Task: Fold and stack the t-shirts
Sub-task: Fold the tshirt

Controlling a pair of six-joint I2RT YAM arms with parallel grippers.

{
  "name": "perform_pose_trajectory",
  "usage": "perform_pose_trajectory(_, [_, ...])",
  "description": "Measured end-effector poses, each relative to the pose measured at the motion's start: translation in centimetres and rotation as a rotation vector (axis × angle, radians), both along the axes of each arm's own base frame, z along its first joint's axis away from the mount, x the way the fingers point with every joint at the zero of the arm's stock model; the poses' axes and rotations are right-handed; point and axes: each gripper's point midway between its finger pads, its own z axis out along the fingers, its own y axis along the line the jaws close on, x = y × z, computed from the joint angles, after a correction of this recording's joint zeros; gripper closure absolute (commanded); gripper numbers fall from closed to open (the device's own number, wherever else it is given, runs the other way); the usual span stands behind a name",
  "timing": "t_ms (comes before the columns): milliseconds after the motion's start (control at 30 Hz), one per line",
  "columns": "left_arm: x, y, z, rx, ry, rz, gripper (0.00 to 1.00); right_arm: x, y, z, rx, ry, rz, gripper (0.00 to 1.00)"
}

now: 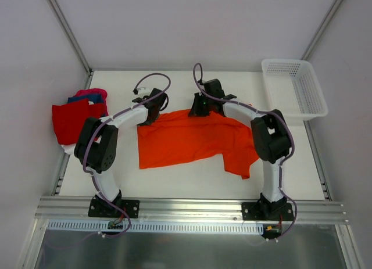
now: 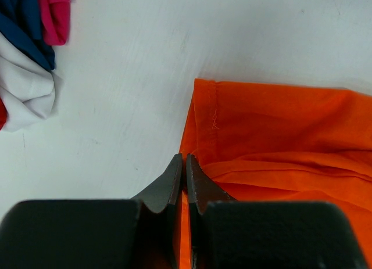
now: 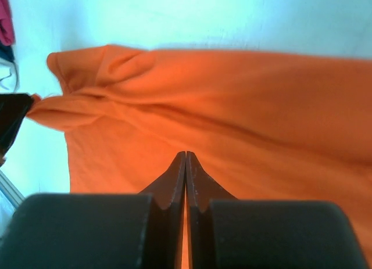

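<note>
A bright orange t-shirt (image 1: 192, 142) lies spread out in the middle of the table. My left gripper (image 1: 152, 110) is at its far left corner, jaws shut with orange cloth pinched between them (image 2: 185, 158). My right gripper (image 1: 200, 109) is on the shirt's far edge, also shut, with a sliver of orange cloth showing between its fingers (image 3: 185, 155). The orange t-shirt (image 3: 244, 106) fills the right wrist view, its corner drawn toward the left gripper (image 3: 10, 119). Its hemmed edge (image 2: 215, 106) shows in the left wrist view. Other t-shirts are piled at the table's left edge, red (image 1: 71, 119) on top.
The pile also holds blue (image 2: 23, 25), magenta-pink (image 2: 55, 13) and white (image 2: 29, 92) cloth, just left of the left gripper. A white mesh basket (image 1: 293, 94) stands at the far right corner. Grey walls and metal rails close in the table.
</note>
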Motion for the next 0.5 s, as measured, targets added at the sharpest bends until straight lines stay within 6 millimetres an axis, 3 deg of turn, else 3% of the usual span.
perform_pose_trajectory(133, [0.0, 0.1, 0.0, 0.003, 0.002, -0.001, 1.0, 0.8, 1.1, -2.3, -0.018, 0.052, 0.01, 0.99])
perform_pose_trajectory(267, [0.5, 0.3, 0.5, 0.008, -0.002, -0.008, 1.0, 0.0, 1.0, -4.5, -0.052, 0.117, 0.012, 1.0])
perform_pose_trajectory(500, [2.4, 0.8, 2.5, 0.002, -0.046, -0.006, 1.0, 0.3, 1.6, -4.8, -0.076, 0.135, 0.014, 0.99])
